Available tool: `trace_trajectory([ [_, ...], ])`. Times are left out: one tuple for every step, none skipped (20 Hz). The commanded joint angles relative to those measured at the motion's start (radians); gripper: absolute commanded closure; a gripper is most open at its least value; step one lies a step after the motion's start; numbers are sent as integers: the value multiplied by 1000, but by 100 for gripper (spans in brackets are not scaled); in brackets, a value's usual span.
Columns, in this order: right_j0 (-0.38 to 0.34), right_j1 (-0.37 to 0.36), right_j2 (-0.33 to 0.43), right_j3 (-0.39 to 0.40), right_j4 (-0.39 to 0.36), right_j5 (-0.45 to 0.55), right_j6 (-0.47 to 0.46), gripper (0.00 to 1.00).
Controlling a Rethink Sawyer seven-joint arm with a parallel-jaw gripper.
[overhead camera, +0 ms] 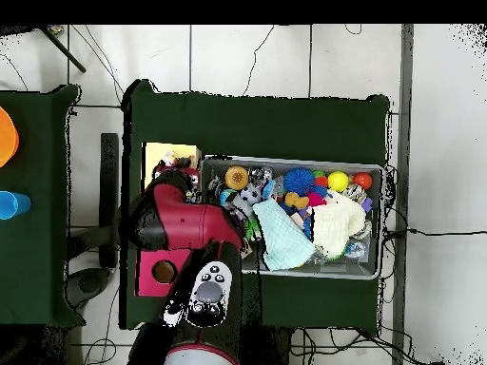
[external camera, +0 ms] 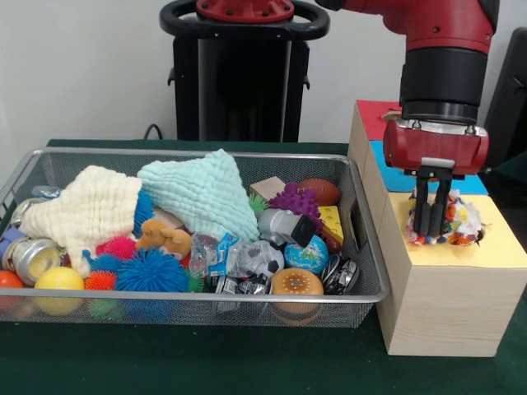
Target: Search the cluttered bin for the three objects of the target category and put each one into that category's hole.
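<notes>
The gripper (external camera: pixel 432 220) hangs at a tilt over the yellow top (external camera: pixel 494 247) of the wooden box (external camera: pixel 445 304), at about three o'clock from the wire bin (external camera: pixel 198 309) in the front view. Its dark fingers (external camera: pixel 422 206) reach into the hole there and sit close together, pressed on a crinkly multicoloured object (external camera: pixel 461 226) that fills the opening — white, orange and red patches show around the fingers. Whether they truly pinch it or just rest against it, that cannot be told.

The bin is packed: a cream cloth (external camera: pixel 86 206) at nine o'clock, a mint cloth (external camera: pixel 202 193) in the middle, a blue spiky ball (external camera: pixel 151 271) at seven o'clock, a purple spiky toy (external camera: pixel 295 200) and a small globe ball (external camera: pixel 309 253) toward the box side.

From overhead, the red arm (overhead camera: pixel 185 223) covers most of the box — only the yellow section (overhead camera: pixel 166 155) and a pink section with a hole (overhead camera: pixel 152 271) show.
</notes>
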Motion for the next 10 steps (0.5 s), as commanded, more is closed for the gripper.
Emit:
trace_trajectory([
  [9,88,47,65,14,130,156,100],
  [7,86,57,69,15,139,154,100],
  [-15,83,89,76,13,148,149,100],
  [-38,78,125,89,13,156,146,100],
  [-55,74,151,99,14,162,144,100],
  [-61,70,163,102,13,169,140,100],
  [-70,67,178,103,15,176,138,100],
  [-82,64,196,109,18,188,137,100],
  [-85,63,206,112,22,191,141,100],
  [-90,61,217,115,22,193,140,100],
])
